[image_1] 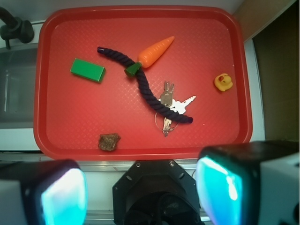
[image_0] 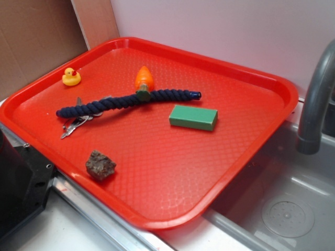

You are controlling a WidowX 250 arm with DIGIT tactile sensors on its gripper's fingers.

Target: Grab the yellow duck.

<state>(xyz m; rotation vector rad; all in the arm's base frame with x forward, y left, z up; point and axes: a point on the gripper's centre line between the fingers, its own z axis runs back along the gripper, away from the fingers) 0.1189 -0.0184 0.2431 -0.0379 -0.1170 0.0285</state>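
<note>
Yellow duck (image_1: 223,82) is sat alone on the red tray (image_1: 140,14), well ahead and right of the end effector (image_1: 140,190), which is spread wide, nothing held. Best lowered squarely over it, keys (image_1: 171,105) avoided.

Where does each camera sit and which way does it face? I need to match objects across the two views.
Exterior: off to one side, raised, looking down at a slant across the red tray and the sink beside it; no hand shows in it.
Wrist: on the arm, high up, looking straight down on the tray; the hand fills the bottom edge, fingers apart and empty.
Shared: the yellow duck, carrot toy, blue rope, green block, keys and rock.
</note>
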